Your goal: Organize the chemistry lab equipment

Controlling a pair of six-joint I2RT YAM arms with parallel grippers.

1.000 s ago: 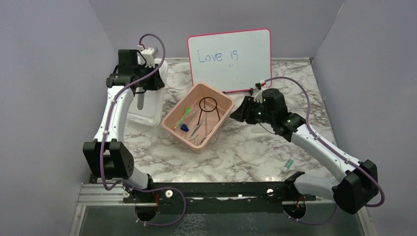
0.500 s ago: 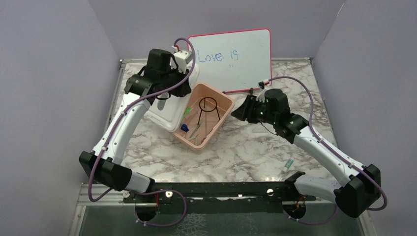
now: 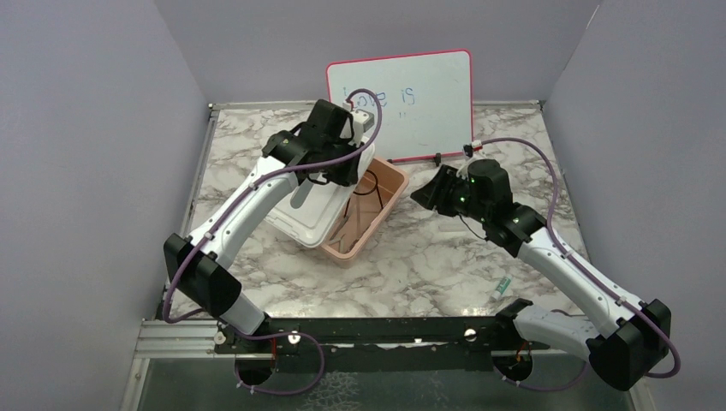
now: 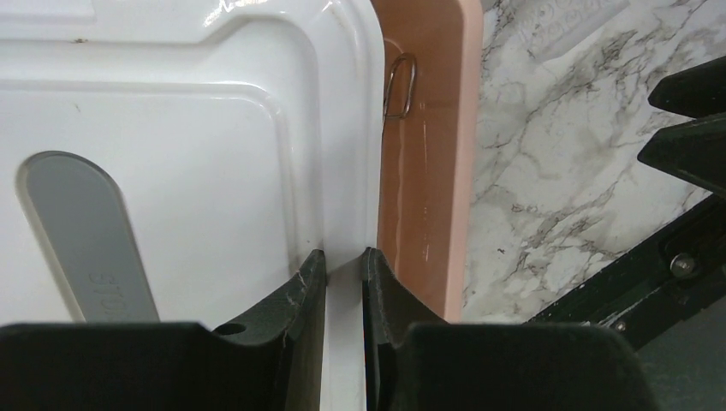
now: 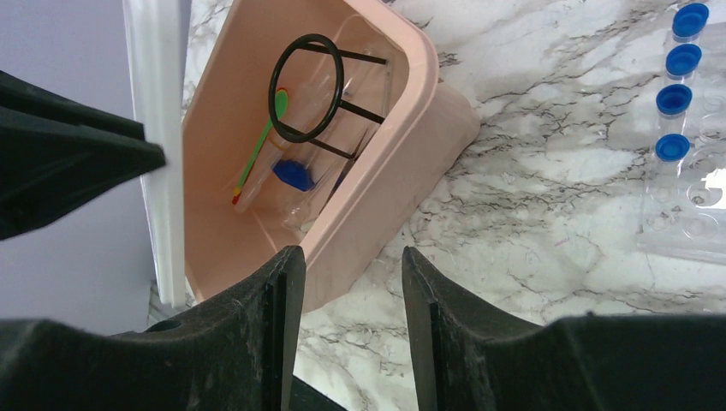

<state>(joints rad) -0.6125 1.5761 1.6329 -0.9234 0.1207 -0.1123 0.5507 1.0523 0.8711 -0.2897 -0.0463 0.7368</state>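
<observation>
Left gripper: I saw it pinching the white plastic lid.
Right gripper: it gaped beside the pink plastic tub.

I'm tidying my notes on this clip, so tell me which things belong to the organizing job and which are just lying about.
Part of the job: black tripod stand, green-handled tool, blue-capped tubes, pink tub, white lid in the left tool.
Lying about: whiteboard.

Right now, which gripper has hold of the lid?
The left gripper: its fingers are shut on the white lid at its rim, partly over the pink tub. The right gripper is open and holds nothing.
</observation>
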